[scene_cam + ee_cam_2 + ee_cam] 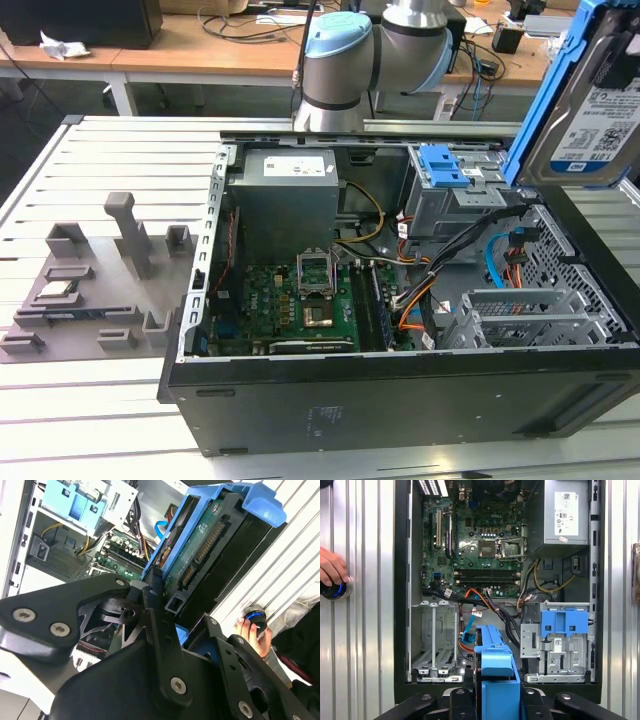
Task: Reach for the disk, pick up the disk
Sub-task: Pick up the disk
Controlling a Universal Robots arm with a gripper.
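Observation:
The disk (592,105), a silver-grey drive with a white-and-blue label in a blue side bracket, hangs tilted in the air above the case's corner at the exterior view's right. In the second wrist view my gripper (159,591) is shut on the disk (207,540), with its black fingers (152,605) clamped against the blue bracket and the drive's circuit side facing the camera. In the first wrist view the blue bracket of the disk (495,660) stands edge-on between the gripper's black links (497,695), high above the open case.
The open computer case (400,400) lies on a slatted metal table, showing a motherboard (290,300), power supply (285,195), blue drive-bay latch (445,165), cables and a bare drive cage (437,640). A person's hand (330,567) rests on a blue-lit button. A grey fixture (100,290) sits at the exterior view's left.

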